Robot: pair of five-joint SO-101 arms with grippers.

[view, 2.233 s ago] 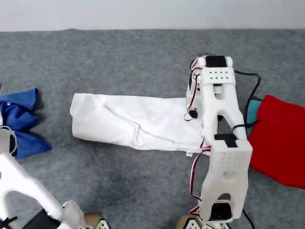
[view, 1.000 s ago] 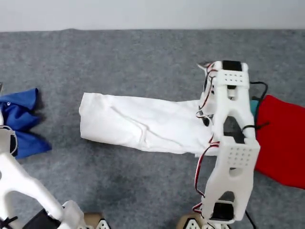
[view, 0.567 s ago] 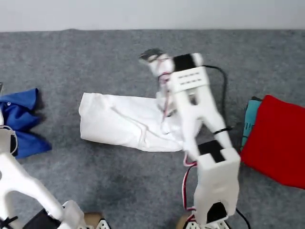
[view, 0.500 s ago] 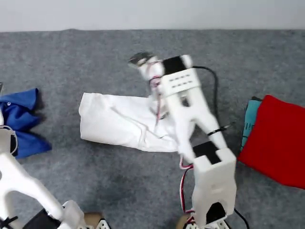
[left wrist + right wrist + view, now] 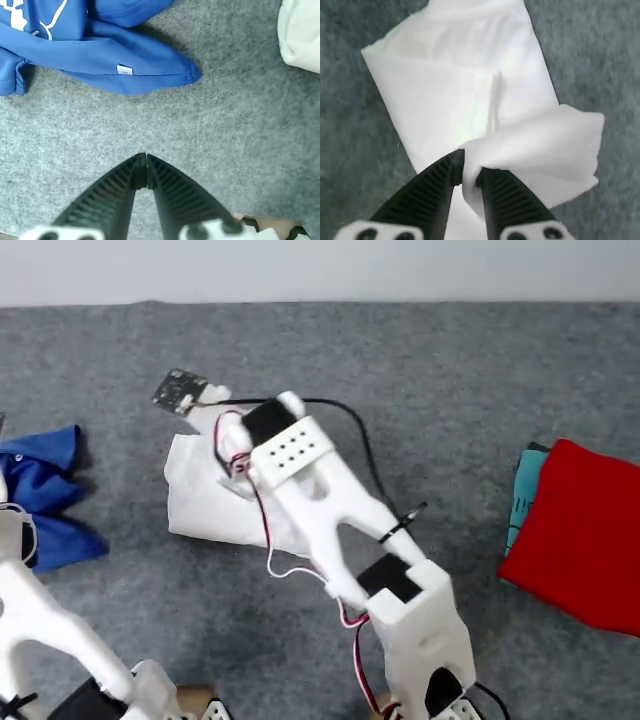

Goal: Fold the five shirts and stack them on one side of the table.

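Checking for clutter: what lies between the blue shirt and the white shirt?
Bare grey mat separates the blue shirt and the white shirt, in the high view.

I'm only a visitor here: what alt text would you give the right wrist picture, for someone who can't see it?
A black ribbed pincer is shut on a raised fold of a white cloth shirt. The rest of the shirt lies partly folded beneath it on a grey felt-like table cover.
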